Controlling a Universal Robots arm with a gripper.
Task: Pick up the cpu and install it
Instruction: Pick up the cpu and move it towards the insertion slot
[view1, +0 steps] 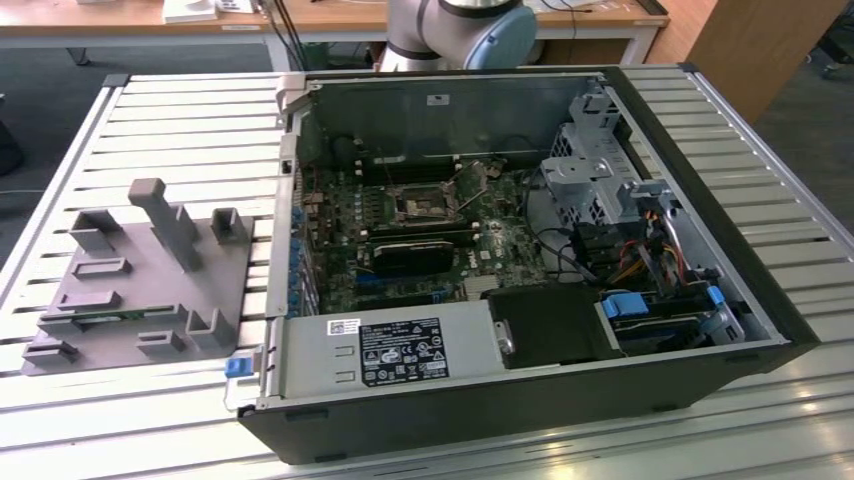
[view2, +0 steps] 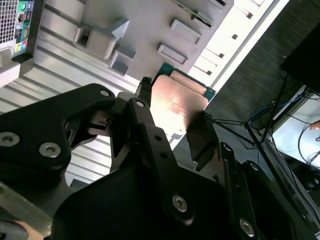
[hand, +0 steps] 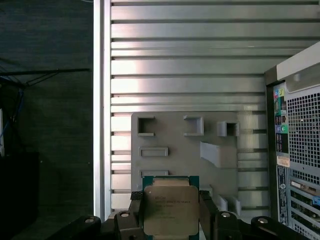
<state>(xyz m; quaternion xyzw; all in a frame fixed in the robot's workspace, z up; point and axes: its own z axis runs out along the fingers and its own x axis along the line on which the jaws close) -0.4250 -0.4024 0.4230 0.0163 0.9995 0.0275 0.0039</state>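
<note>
Your gripper (hand: 172, 220) had its jaws closed on the cpu (hand: 171, 207), metal plate toward the first wrist view. Behind it lay the grey tray (hand: 172, 137), which sat at the exterior view's left, beside the open computer case (view1: 534, 405)

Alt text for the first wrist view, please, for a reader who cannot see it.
The gripper holds the cpu by two opposite edges, silvery top plate toward the camera. Beyond it lies the grey tray on a slatted metal table, with the rear of a computer case beside the tray.
</note>
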